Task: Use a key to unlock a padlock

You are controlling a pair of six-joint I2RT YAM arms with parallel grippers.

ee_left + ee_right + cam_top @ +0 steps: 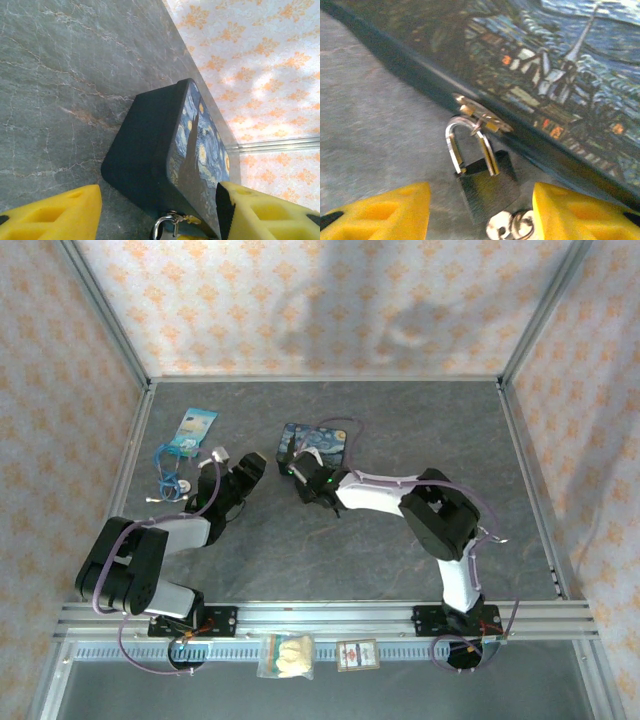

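Right wrist view: padlock (487, 192) hangs from tin (560, 75) hasp (477, 115), key (512, 225) at its base. Our right gripper (480, 212) spread around it, empty; left gripper (157, 210) spread too. We judge: approach; next, pinch key, turn.

Left gripper (157, 212) spread wide, right gripper (480, 210) likewise

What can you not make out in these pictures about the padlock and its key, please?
- Right wrist view: the key is blurred and cut off by the bottom edge; whether it sits in the padlock cannot be told.
- Left wrist view: the bottom edge cuts off most of the padlock beside the tin.
- Top external view: the right end effector covers both.
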